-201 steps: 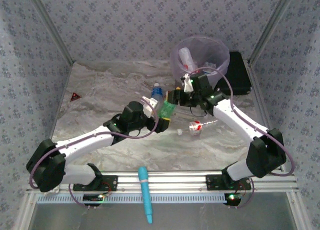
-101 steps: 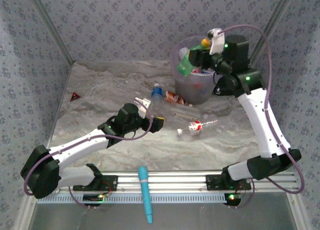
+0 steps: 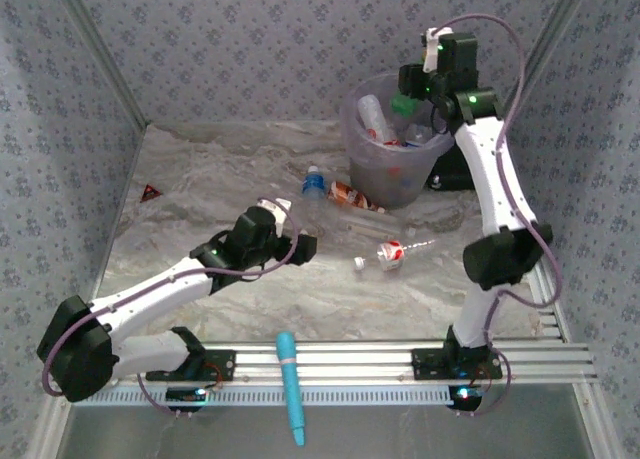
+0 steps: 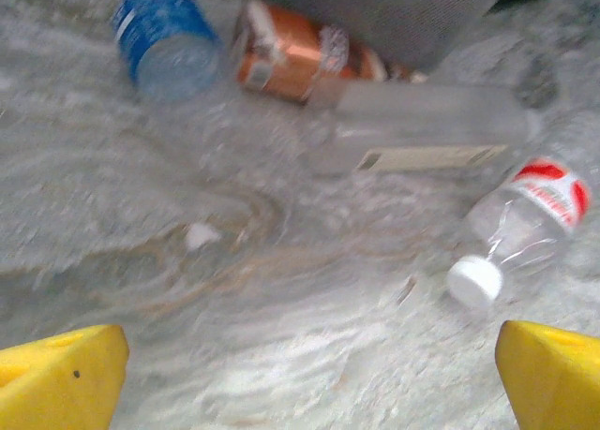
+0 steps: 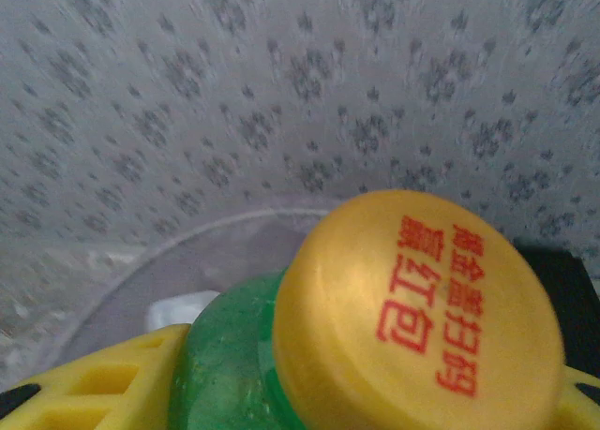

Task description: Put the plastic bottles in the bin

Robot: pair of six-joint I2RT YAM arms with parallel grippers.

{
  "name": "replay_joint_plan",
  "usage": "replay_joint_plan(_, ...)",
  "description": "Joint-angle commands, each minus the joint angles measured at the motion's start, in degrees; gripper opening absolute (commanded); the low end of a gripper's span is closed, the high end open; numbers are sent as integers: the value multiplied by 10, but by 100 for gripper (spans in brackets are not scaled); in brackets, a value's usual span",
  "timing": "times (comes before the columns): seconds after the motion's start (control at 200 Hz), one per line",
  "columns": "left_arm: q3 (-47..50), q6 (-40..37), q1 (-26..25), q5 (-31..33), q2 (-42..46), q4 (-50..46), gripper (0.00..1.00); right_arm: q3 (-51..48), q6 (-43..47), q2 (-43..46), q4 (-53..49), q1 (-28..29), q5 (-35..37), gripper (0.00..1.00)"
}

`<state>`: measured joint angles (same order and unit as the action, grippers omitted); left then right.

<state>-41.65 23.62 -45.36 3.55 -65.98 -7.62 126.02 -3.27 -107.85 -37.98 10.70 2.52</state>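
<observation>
My right gripper (image 3: 408, 91) hangs over the back rim of the pale-purple bin (image 3: 372, 169), shut on a green bottle (image 3: 401, 106). Up close, that bottle (image 5: 220, 364) has a yellow cap with red print and sits between the yellow fingers (image 5: 98, 388), above the bin's rim (image 5: 197, 235). A few bottles lie inside the bin. My left gripper (image 3: 303, 244) stands open and empty low over the table. Ahead of it lie a blue-label bottle (image 4: 164, 37), an orange-brown one (image 4: 291, 57), a clear one (image 4: 431, 130) and a red-label one (image 4: 536, 205) with a white cap.
A flat black box (image 3: 452, 176) lies behind the right arm next to the bin. A light-blue pen-shaped tool (image 3: 290, 384) rests across the front rail. A small red triangle (image 3: 150, 191) marks the table's left side. Patterned walls enclose the table.
The right arm has lifted the green bottle from mid-table up and back over the bin. The left gripper has drawn back a little toward the near left, still open.
</observation>
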Motion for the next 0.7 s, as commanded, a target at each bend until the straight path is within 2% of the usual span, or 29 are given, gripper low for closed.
replay_joint_plan(0.0, -53, 31, 5, 47, 15, -108, 100, 88, 32, -52, -105, 5, 31, 40)
replay_joint_plan(0.16, -52, 41, 9, 64, 39, -128, 100, 120, 43, -97, -167, 12, 35, 40)
replay_joint_plan(0.36, -55, 42, 17, 61, 49, -131, 100, 159, 56, -140, -259, 11, 2, 40)
replay_joint_plan(0.545, -52, 45, 21, 54, 49, -126, 100, 149, 52, -176, -276, 7, -18, 40)
replay_joint_plan(0.695, -48, 47, 24, 54, 55, -123, 100, 151, 45, -206, -273, 3, -37, 44)
